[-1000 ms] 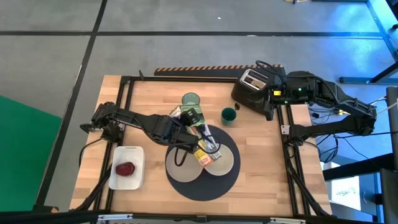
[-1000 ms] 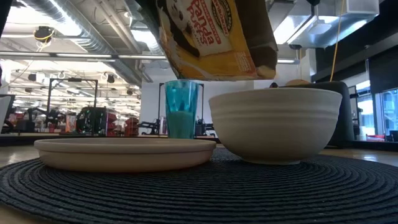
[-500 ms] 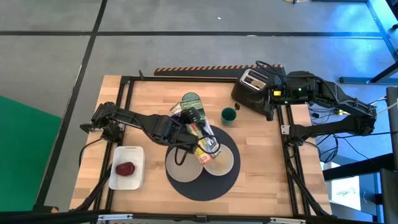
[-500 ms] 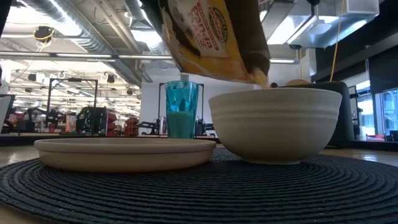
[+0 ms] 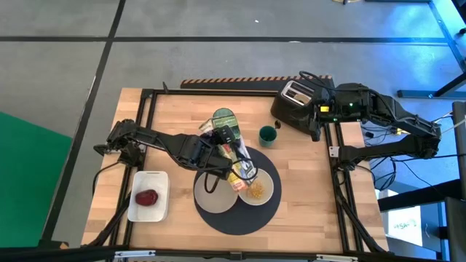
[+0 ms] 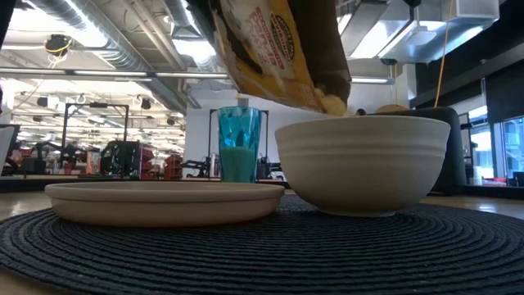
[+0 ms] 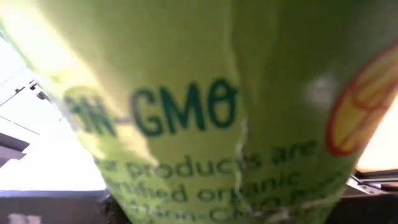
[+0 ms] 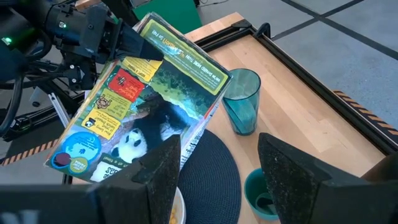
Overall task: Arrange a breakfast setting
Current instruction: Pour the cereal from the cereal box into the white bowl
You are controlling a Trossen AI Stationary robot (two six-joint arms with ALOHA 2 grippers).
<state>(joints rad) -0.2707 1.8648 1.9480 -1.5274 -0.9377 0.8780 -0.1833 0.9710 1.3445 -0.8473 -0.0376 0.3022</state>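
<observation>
Round dark-grey mat (image 5: pixel 237 217) lies flat on the worktop (image 5: pixel 306 182). On it, beige plate (image 5: pixel 212 198) and white bowl (image 5: pixel 256 188) sit side by side; the bowl contains yellow cereal. Translucent green tumbler (image 5: pixel 223 117) stands upright beyond the mat. Small dark-green cup (image 5: pixel 268 135) stands near it, off the mat.

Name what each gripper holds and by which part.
The left gripper holds the cereal box by its upper, closed end, tilted with its open end over the bowl. The right gripper is open and holds nothing, back by the toaster.
</observation>
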